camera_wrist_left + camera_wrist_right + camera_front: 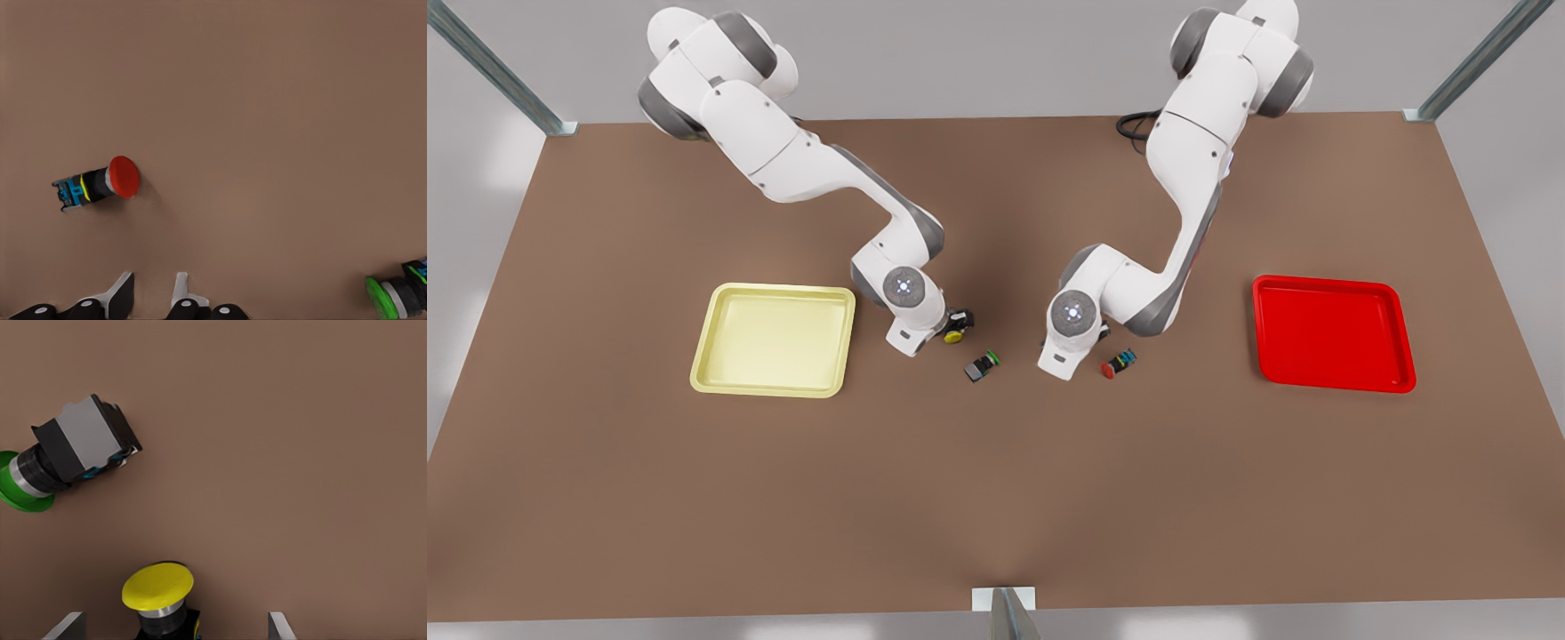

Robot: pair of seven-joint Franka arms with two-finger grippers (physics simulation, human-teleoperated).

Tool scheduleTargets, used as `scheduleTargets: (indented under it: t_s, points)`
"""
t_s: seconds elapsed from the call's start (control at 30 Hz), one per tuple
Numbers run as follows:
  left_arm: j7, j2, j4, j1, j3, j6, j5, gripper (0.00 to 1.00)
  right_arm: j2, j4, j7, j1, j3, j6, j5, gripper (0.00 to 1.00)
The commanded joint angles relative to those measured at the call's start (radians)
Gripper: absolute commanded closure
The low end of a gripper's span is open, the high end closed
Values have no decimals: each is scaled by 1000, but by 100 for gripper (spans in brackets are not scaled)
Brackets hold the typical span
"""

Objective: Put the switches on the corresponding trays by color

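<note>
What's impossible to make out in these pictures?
1. Yellow switch: body cut off by the right wrist view's edge; in the front view the arm above covers part of it.
2. Green switch: cut by the left wrist view's edge.
3. Right tool, left tool: fingers mostly cut off by their wrist views' edges.

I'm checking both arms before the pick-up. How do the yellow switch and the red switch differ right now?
The yellow switch lies between the open fingers of the right gripper, while the red switch lies clear of the left gripper, whose fingers stand open beside it. The yellow one lies nearer the yellow tray, the red one nearer the red tray. Both lie on their sides on the table.
</note>
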Motion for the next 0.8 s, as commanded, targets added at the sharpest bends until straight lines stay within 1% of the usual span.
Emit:
scheduleTargets:
  t_s: [0.0,0.03,0.07,0.1,0.13,0.17,0.23,0.3,0.33,0.4,0.43,0.5,0.53,0.57,0.63,0.73,0.77]
  points:
    - [0,-2,-1,5,2,-1,-2,12,2,0,0,1,0,-1,0,0]
    - [2,-12,-12,26,2,-2,-2,1,6,3,18,22,0,-1,0,0]
    - [-17,-58,-74,51,2,9,-7,0,6,5,18,22,0,-1,0,0]
    - [-31,-113,-150,81,2,22,-14,0,8,3,18,22,0,-1,0,0]
    - [-29,-155,-228,101,2,87,-14,0,8,3,18,22,-2,-1,0,0]
    - [34,-163,-260,109,2,137,-14,0,11,3,18,22,-2,-1,0,0]
    - [294,-156,-260,150,0,162,-31,0,15,5,18,22,-1,1,-2,3]
    - [492,-141,-262,197,0,202,-74,0,17,5,18,22,-2,2,0,3]
    - [529,-123,-263,207,0,226,-76,0,26,6,18,22,-2,4,0,3]
    - [529,-107,-280,207,0,246,-77,0,34,6,18,22,-2,10,-2,3]
    - [529,-100,-280,207,0,263,-113,0,34,5,18,22,-2,10,-2,3]
    - [512,-91,-326,203,-3,292,-113,0,41,5,18,22,-2,10,-2,3]
    - [512,-91,-344,201,-3,306,-113,0,41,5,18,22,-2,10,-2,6]
    - [512,-94,-392,198,-4,369,-113,2,41,6,18,22,-2,11,-2,9]
    - [512,-91,-395,198,-3,375,-113,5,43,12,18,22,-2,13,-2,9]
    - [499,-97,-395,200,2,404,-111,6,37,3,18,24,0,17,-3,9]
    - [497,-95,-395,200,16,410,-109,9,32,0,20,24,0,16,-5,9]
